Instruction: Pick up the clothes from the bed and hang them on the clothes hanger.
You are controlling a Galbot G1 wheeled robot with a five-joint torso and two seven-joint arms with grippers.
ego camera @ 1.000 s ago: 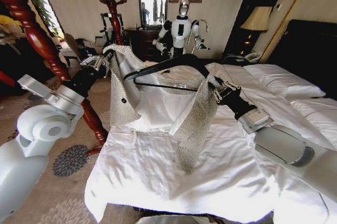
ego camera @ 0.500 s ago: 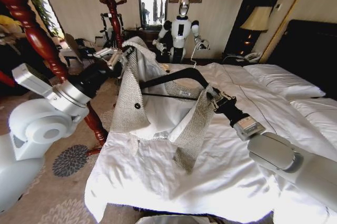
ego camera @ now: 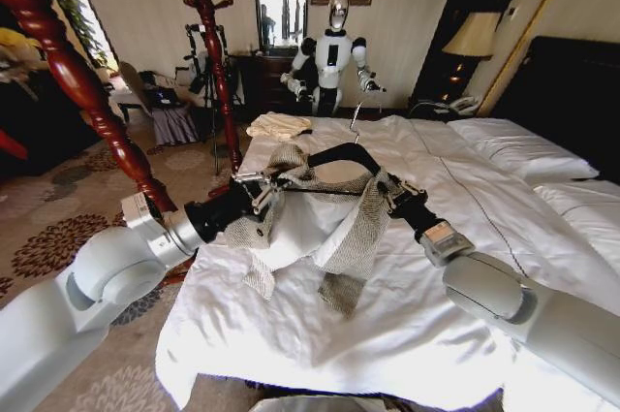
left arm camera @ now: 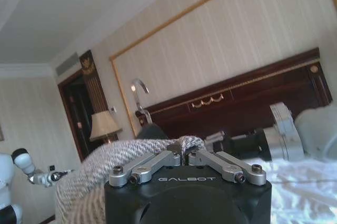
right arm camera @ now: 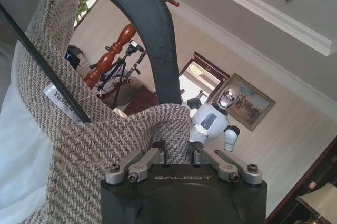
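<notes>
Both arms are out over the bed (ego camera: 407, 334), holding the jacket (ego camera: 339, 228) up just above the white duvet in the middle of the head view. The left gripper (ego camera: 260, 187) sits at centre left, its fingers clenched on a fold of the knit at the jacket's left shoulder; the right gripper (ego camera: 392, 194), right of centre, is pinched onto the other shoulder where the fabric drapes over the black hanger (ego camera: 334, 155). The hanger's right shoulder looks covered by cloth, but its left end seems barely tucked in, with the white lining sagging open underneath and one sleeve trailing onto the duvet. To my eye the risk is that the left side never seats: if that gripper lets go now, the loose shoulder could slide off and the whole jacket tip off the hanger onto the bed. The trailing sleeve could also drag and pull the weave off. The left wrist view makes the grip plain, the fingers (left arm camera: 152, 163) closed tight on a ridge of knit, and shows the metal hook (left arm camera: 138, 89) standing up in the upper left against the headboard. The right wrist view shows the hanger's curved arm (right arm camera: 145, 29) running down into the fabric just at the fingers (right arm camera: 139, 165), though I cannot tell whether they grip the hanger itself as well as the cloth.
</notes>
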